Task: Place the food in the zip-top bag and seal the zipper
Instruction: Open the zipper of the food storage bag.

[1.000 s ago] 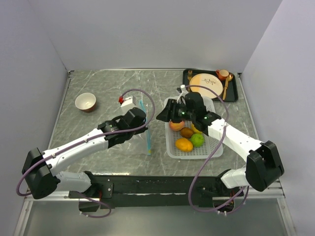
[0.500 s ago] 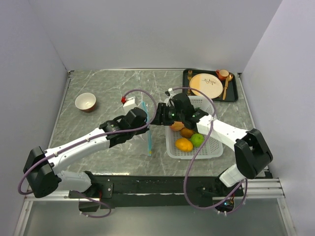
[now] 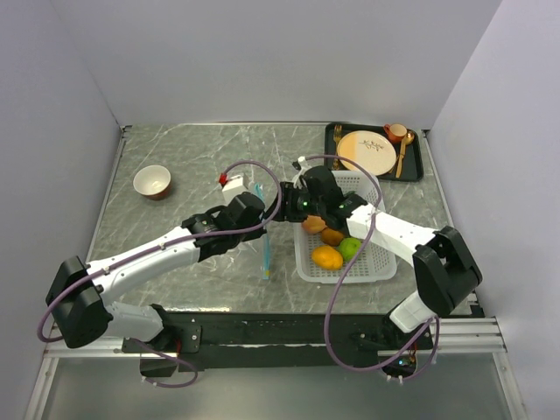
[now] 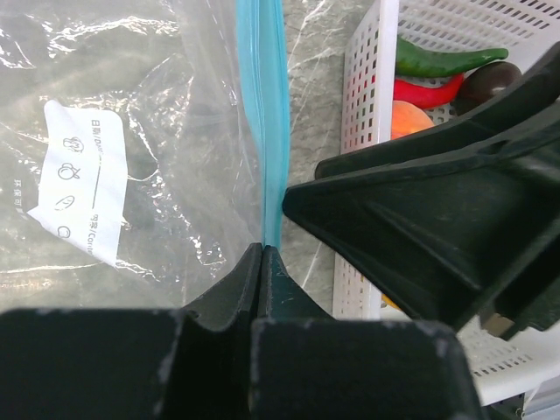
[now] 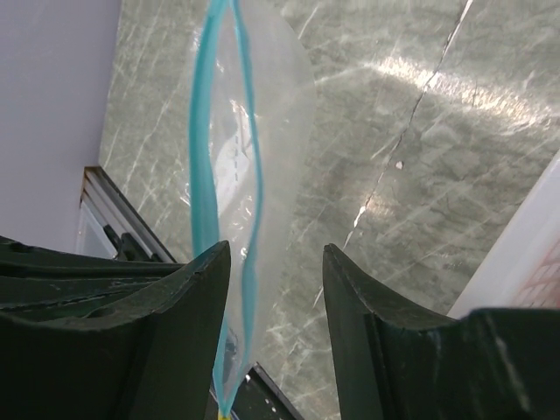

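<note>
At table centre, the left gripper is clamped tight on the middle of the zipper, and the teal strip runs away toward 12 o'clock. The zip-top bag lies clear on the marble at 9 o'clock of that strip, printed label showing.

Over at 3 o'clock sits the white mesh basket, and the food is all in there: green pepper, red pepper, a peach-pink round and a brown round, with the orange fruit and lime-green round showing from above.

The right gripper hangs between basket and bag, fingers spread and carrying nothing. Its own camera looks down on the bag mouth, the two teal lips bowed slightly apart.

My read: early days. The mouth is held ready, but nothing I can see has gone into the bag, so every piece needs loading and the seal comes after.
</note>
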Available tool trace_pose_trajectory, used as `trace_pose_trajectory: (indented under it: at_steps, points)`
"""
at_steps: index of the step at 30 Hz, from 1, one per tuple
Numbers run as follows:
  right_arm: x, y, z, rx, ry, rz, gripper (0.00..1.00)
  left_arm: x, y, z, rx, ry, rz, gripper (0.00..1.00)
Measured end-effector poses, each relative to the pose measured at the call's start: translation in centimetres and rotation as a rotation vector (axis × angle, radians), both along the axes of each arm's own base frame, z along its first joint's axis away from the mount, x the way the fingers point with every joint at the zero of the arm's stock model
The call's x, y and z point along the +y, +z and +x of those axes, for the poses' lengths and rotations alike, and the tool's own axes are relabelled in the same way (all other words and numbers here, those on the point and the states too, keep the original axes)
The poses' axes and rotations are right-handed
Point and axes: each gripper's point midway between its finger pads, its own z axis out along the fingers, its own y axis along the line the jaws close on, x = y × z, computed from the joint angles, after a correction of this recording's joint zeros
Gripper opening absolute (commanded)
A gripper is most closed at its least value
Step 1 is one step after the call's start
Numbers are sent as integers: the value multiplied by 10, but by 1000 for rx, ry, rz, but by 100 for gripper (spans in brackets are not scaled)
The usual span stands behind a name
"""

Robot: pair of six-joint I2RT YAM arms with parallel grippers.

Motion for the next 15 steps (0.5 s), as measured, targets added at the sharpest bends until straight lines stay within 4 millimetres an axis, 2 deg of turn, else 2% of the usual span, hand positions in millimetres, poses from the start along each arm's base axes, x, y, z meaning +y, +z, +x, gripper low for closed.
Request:
trace_pose_trajectory:
  at_steps: [6, 15]
  points:
    - [0, 14, 3, -36, -16, 26, 55, 0, 0, 0, 0, 0, 0, 1]
    - [1, 9, 3, -22, -12, 22, 53, -1, 0, 0, 1, -5, -5, 1]
